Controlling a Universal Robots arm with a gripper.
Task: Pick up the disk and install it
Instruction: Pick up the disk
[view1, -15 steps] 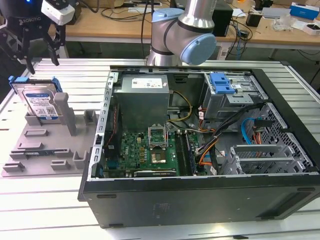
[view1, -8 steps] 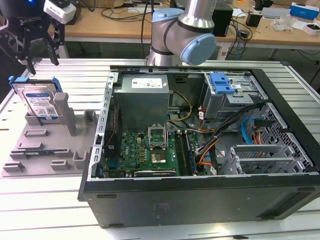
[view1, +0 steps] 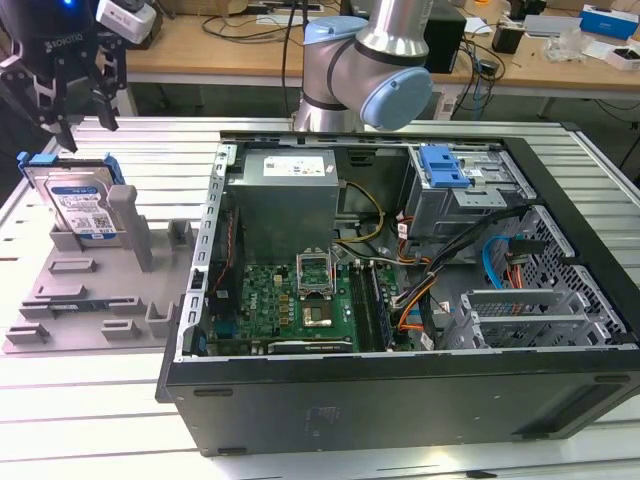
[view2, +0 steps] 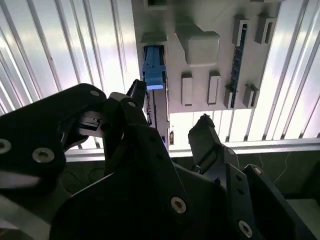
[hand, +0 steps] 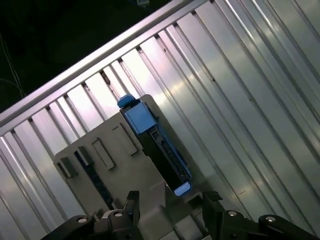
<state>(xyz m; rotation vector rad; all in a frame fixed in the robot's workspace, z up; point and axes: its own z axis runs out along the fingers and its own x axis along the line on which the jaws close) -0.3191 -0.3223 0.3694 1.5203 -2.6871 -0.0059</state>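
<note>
The disk (view1: 80, 205) stands on edge in a slot of the grey holder (view1: 95, 290) at the exterior view's left, silver with a white-and-blue label and a blue carrier bracket. My gripper (view1: 85, 128) hangs just above it, open, its black fingers apart with nothing between them. In the second wrist view the disk (view2: 154, 75) is seen edge-on beyond the gripper (view2: 170, 107). In the first wrist view the disk (hand: 155, 145) sits in the holder (hand: 112, 170), a short way from the gripper (hand: 172, 197).
An open computer case (view1: 190, 300) lies on the ribbed metal table (view1: 90, 430) to the exterior view's right of the holder. Inside are a grey power supply box (view1: 285, 200), a green board (view1: 290, 305) and a drive bay with a blue latch (view1: 445, 165). The arm's elbow (view1: 370, 60) rises behind.
</note>
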